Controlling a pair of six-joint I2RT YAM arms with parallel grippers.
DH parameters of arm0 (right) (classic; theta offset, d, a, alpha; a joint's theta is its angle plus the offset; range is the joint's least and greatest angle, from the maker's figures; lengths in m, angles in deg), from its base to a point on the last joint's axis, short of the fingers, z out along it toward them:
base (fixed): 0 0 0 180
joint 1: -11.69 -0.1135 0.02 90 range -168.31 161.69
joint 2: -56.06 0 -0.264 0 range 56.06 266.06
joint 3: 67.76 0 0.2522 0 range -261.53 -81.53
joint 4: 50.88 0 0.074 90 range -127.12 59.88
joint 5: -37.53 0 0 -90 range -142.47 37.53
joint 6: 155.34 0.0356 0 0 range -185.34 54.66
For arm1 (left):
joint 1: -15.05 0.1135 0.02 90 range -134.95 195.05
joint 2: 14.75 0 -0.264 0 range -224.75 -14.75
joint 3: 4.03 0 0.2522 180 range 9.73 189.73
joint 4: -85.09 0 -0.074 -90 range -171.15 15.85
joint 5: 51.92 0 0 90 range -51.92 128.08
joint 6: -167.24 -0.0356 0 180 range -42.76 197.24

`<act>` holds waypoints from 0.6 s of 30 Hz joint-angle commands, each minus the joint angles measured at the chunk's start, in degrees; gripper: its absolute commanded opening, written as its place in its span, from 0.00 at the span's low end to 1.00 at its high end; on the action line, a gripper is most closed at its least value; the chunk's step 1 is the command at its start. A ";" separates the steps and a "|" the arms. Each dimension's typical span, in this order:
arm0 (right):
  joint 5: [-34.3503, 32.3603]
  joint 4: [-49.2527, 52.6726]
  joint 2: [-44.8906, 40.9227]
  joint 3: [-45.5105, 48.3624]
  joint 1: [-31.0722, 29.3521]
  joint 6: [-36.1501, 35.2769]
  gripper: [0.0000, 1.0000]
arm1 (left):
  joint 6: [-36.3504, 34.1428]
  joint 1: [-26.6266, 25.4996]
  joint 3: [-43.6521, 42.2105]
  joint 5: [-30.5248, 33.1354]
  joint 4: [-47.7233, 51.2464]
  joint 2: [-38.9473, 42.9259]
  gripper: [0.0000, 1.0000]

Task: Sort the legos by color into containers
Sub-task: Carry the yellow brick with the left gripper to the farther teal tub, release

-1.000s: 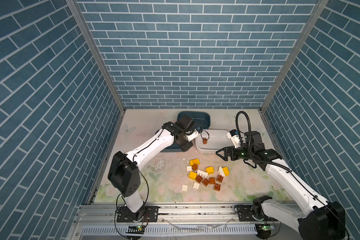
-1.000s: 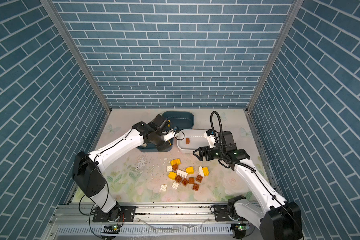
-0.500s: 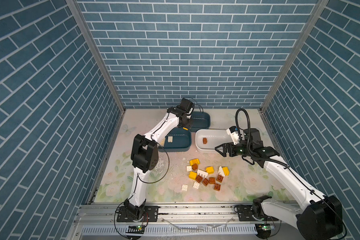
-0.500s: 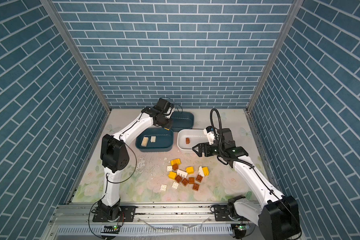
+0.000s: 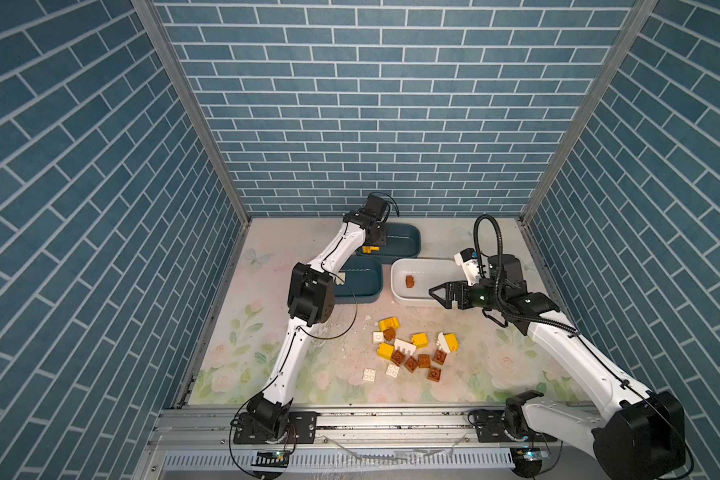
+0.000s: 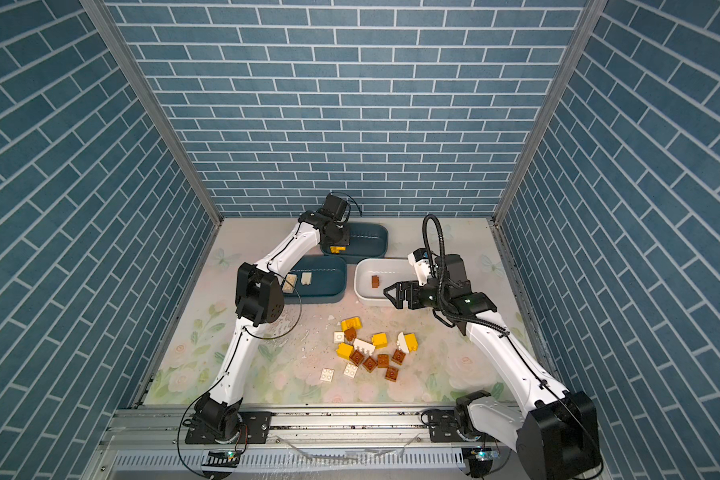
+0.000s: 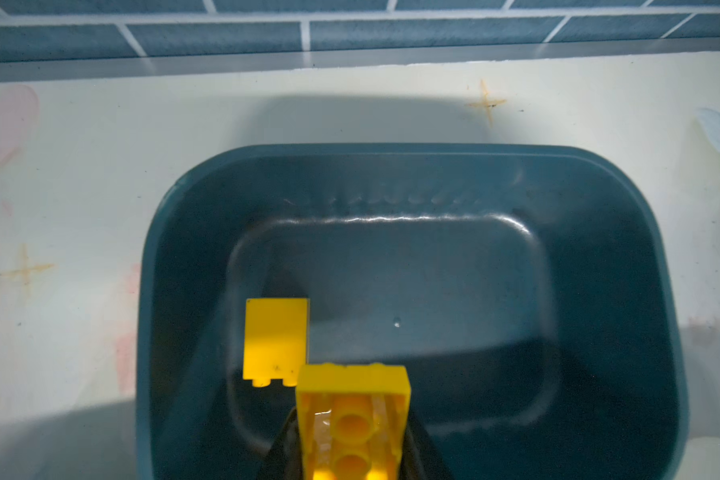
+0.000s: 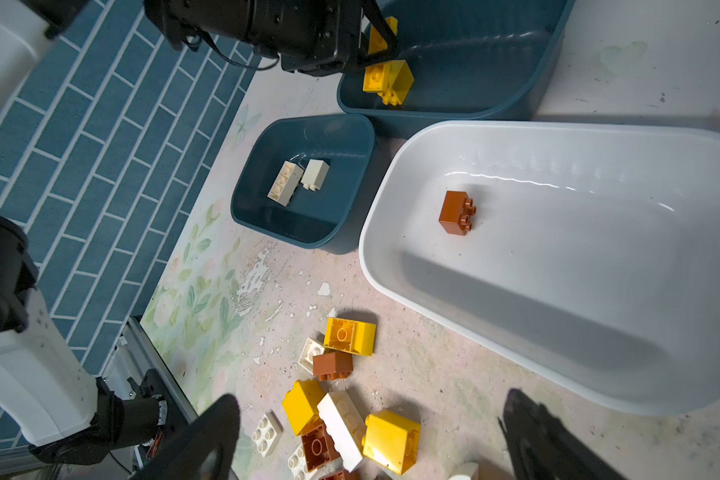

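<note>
While the far teal tub [image 5: 408,232] is hovered over by the left gripper [image 5: 370,248], a yellow brick [image 7: 352,411] is clenched in its jaws above a second yellow brick [image 7: 275,336] inside; for this drop, a release is called for. The right gripper [image 5: 438,296] is held agape, empty, by the white tub [image 5: 412,301].
</note>
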 commanded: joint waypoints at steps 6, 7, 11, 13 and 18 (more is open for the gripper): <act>1.40 -0.43 0.24 -3.42 0.19 1.76 0.99 | -1.05 0.28 0.99 1.66 -4.57 -3.23 0.28; 1.38 -0.23 0.21 -3.46 0.19 1.71 0.99 | -1.08 0.28 0.93 1.21 -4.78 -3.35 0.30; 1.24 0.71 -0.39 -3.44 0.19 1.46 0.98 | -1.12 0.30 -0.35 1.14 -5.11 -2.67 0.37; 1.31 0.83 -0.69 -3.19 0.23 1.50 0.99 | -1.36 0.29 -0.98 1.05 -5.14 -1.92 0.41; 1.48 1.35 -1.21 -3.00 0.18 1.43 0.98 | -1.45 0.23 -3.33 0.59 -4.10 1.77 0.62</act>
